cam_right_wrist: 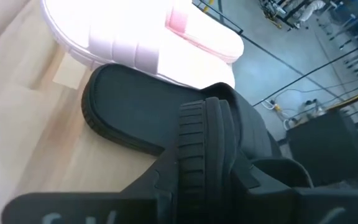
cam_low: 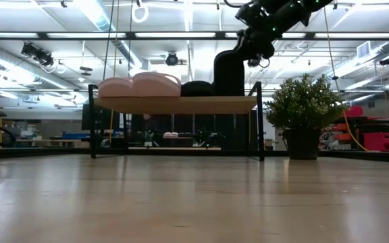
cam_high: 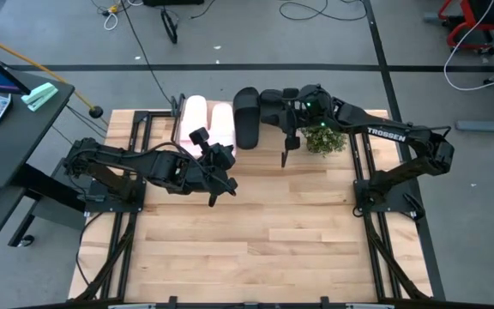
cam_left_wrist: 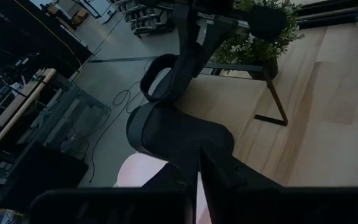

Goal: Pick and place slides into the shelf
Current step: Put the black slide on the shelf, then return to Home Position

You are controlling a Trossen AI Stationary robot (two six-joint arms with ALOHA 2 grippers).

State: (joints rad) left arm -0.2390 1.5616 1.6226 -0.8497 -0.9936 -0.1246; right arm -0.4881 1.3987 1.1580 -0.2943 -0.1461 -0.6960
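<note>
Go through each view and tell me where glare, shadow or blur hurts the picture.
High view: even light, pink slides nearly blown out. Low view: bright ceiling lights leave the black slide and plant as dark shapes; the near tabletop is soft. Left wrist view: dim, black slide shows little detail. Right wrist view: pink slide washed out, nearest parts blurred.
</note>
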